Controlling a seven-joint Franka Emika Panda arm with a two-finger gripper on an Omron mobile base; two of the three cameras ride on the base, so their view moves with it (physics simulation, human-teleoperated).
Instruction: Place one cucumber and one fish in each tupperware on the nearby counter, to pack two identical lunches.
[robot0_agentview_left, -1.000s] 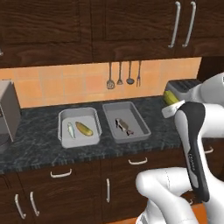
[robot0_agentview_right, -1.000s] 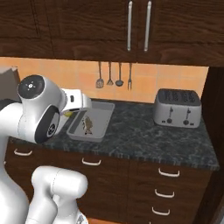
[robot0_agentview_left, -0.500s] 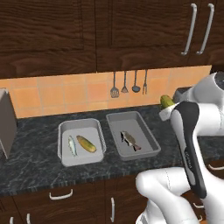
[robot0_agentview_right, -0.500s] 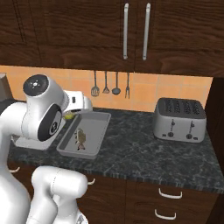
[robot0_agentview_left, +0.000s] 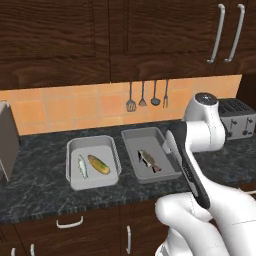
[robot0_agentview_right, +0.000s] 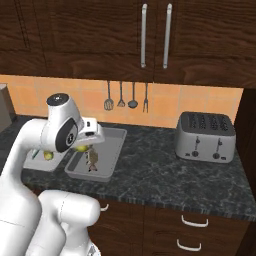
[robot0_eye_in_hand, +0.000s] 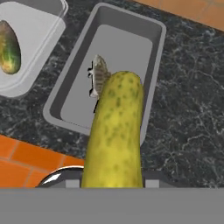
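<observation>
Yellow-green speckled cucumber (robot0_eye_in_hand: 114, 131) in hand (robot0_eye_in_hand: 111, 181), above fish (robot0_eye_in_hand: 99, 75)

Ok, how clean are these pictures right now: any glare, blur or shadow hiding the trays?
Left base view: even flat light, no glare; both trays sharp, the arm covers the right tray's near corner. Right base view: the arm blocks most of the left tray. Hand view: the held cucumber looms large and covers part of the fish; soft shading only, no blur.
</observation>
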